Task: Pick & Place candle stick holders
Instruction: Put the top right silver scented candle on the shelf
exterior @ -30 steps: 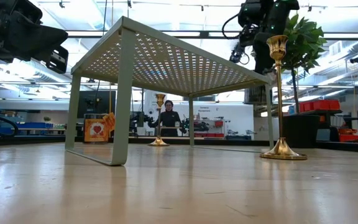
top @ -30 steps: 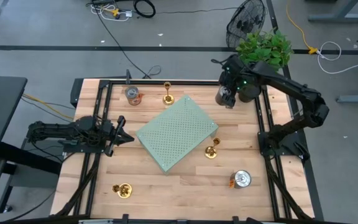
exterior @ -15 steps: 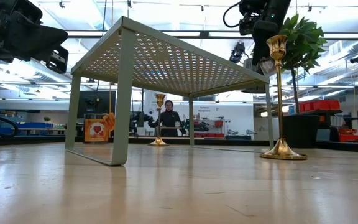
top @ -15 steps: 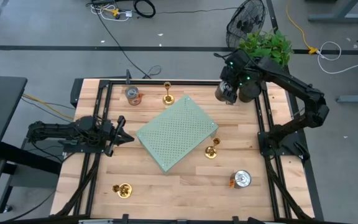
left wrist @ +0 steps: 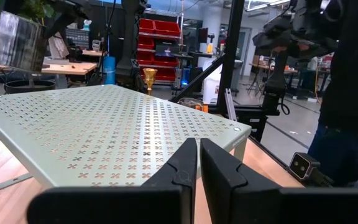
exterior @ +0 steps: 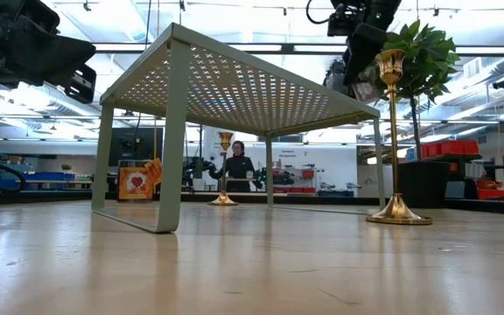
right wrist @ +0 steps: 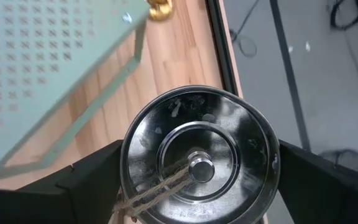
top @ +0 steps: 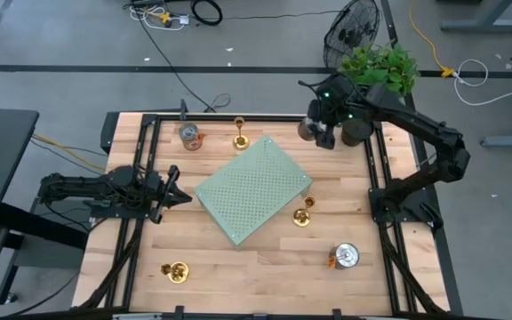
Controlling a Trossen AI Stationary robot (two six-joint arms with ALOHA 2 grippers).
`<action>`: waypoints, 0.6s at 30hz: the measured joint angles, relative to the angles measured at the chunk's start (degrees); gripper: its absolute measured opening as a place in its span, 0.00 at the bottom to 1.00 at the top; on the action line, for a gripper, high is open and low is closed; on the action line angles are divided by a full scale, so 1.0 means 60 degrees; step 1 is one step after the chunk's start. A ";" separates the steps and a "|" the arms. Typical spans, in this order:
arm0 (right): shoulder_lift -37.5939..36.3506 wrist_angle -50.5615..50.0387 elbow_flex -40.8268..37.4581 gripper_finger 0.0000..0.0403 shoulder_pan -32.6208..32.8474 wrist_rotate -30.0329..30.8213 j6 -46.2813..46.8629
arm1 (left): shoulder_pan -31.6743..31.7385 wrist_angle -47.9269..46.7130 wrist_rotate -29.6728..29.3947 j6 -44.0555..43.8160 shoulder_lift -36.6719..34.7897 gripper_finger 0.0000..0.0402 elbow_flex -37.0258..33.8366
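Observation:
Three gold candle stick holders show: one [top: 239, 138] upright at the far edge, one [top: 303, 216] upright beside the green rack's right corner, one [top: 178, 272] upright near the front left. In the low view the right one [exterior: 395, 131] stands tall on its round base. My right gripper [top: 314, 129] hangs over the table's far right, shut on a silver tin can [right wrist: 197, 162]. My left gripper [top: 180, 197] rests shut at the table's left, pointing level at the rack. My right gripper pinches the tin can between its two fingers, one on each side of the round wall [right wrist: 125, 163], just under the lid's rim. The fingers come from above, slanting down. The can hangs clear of the table with its knobbed lid [right wrist: 199, 167] facing the wrist.
A green perforated rack [top: 254, 189] stands on its legs mid-table. A second can [top: 189, 135] stands at the far left, a third [top: 345, 257] at the near right. A potted plant [top: 379, 69] and a fan sit just beyond the far right corner. A person shows far behind the table [exterior: 237, 166].
My right gripper has risen and gone a little toward the table's left and far edge with the can, rolling its wrist as it went. The can stays in the hold, clear of the table.

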 joint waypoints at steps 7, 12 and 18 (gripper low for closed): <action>0.0004 0.0364 0.0000 0.91 0.0414 -0.0039 0.0085 | 0.0003 0.0000 0.0000 0.0001 0.0000 0.06 -0.0002; 0.0018 0.0317 0.0180 0.91 0.0672 -0.0207 0.0068 | 0.0003 0.0000 0.0000 0.0000 0.0001 0.06 -0.0001; 0.0018 0.0394 0.0779 0.91 0.0970 -0.1185 -0.0229 | 0.0002 0.0000 0.0000 0.0002 -0.0001 0.06 -0.0001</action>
